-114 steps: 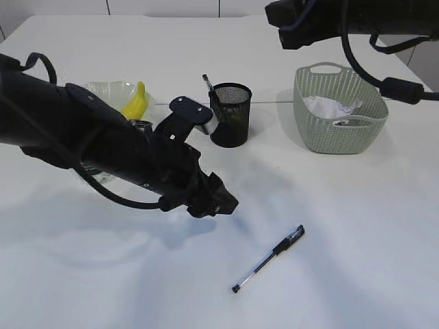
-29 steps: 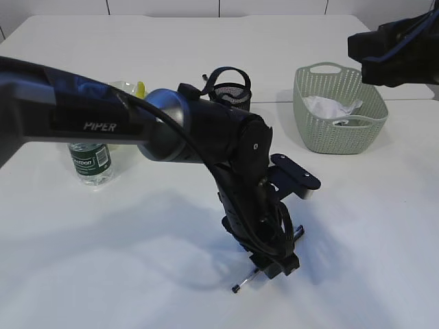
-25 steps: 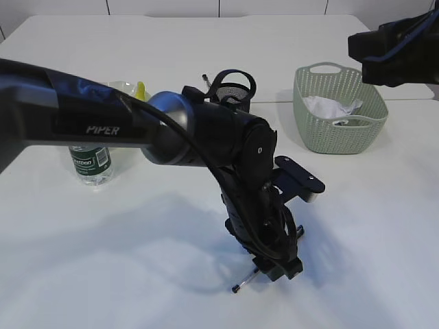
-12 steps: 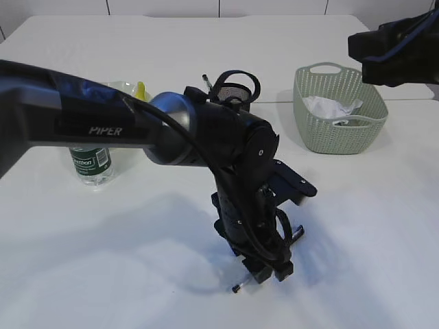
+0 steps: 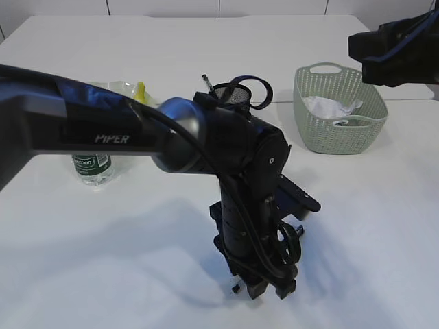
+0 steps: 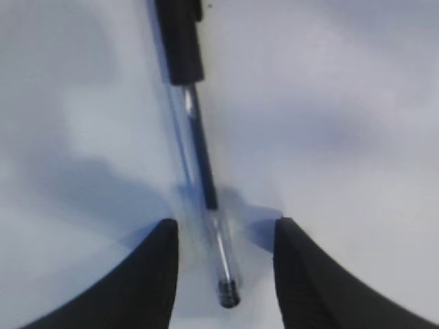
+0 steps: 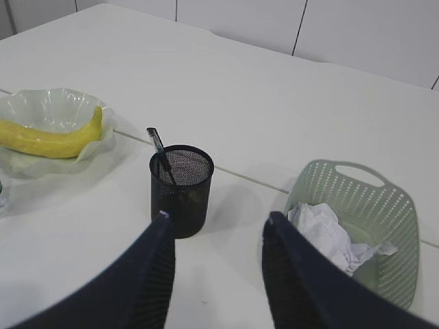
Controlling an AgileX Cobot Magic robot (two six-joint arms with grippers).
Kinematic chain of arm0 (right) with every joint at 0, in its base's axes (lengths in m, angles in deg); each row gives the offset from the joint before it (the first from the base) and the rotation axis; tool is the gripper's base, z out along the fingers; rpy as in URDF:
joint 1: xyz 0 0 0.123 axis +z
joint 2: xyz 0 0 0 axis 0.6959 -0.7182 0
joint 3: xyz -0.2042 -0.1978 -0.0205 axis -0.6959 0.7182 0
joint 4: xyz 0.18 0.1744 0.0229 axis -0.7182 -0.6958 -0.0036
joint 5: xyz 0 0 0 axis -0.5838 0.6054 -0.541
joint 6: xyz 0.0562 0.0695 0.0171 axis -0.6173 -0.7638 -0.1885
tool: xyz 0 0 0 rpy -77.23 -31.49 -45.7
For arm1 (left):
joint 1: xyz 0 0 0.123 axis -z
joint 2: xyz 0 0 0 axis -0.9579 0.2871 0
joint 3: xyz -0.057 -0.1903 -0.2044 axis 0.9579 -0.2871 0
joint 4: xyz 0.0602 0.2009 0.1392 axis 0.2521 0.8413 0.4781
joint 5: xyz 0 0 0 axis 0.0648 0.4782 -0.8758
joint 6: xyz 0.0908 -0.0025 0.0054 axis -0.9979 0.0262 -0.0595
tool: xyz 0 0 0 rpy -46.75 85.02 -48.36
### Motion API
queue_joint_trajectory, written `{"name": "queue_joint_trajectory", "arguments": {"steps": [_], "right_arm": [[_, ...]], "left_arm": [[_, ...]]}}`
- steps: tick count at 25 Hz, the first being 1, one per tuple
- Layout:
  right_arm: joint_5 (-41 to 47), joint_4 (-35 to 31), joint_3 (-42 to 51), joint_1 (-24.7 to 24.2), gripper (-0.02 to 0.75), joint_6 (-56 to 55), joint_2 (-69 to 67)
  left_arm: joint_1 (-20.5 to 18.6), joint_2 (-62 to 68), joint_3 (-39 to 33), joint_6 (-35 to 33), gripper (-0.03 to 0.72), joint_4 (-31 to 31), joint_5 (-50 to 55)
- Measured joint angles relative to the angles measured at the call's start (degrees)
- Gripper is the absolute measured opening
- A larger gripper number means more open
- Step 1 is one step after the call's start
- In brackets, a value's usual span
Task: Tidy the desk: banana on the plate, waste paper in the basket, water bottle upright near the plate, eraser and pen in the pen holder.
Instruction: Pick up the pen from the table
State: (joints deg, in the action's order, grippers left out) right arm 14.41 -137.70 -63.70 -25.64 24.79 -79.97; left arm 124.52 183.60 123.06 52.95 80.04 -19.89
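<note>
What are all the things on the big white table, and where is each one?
Desk: one, white, under everything.
Plate: one, pale green with a wavy rim, far left.
Banana: one, yellow, lying on the plate.
Water bottle: one, clear with a dark green label, upright in front of the plate.
Pen holder: one, black mesh, middle back, with one pen already in it.
Basket: one, sage green, far right.
Waste paper: one white crumpled wad, inside the basket.
Pen: one, clear with a black cap, lying flat on the desk at the front.
Left hand: black, down at the desk with a finger on each side of the pen.
Right hand: black, open, empty, raised above the desk.
</note>
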Motion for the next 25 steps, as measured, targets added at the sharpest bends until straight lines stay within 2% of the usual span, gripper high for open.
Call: {"name": "queue_joint_trajectory", "arguments": {"steps": [12, 18, 25], "right_arm": [[-1.0, 0.0, 0.0, 0.0, 0.319, 0.0, 0.0], [-1.1, -0.1, 0.0, 0.0, 0.319, 0.0, 0.0], [-1.1, -0.1, 0.0, 0.0, 0.319, 0.0, 0.0]], "left_arm": [[0.5, 0.0, 0.0, 2.8, 0.216, 3.8, 2.0], [0.5, 0.0, 0.0, 2.9, 0.049, 5.6, 2.0], [0.5, 0.0, 0.0, 2.9, 0.041, 6.8, 1.9]]}}
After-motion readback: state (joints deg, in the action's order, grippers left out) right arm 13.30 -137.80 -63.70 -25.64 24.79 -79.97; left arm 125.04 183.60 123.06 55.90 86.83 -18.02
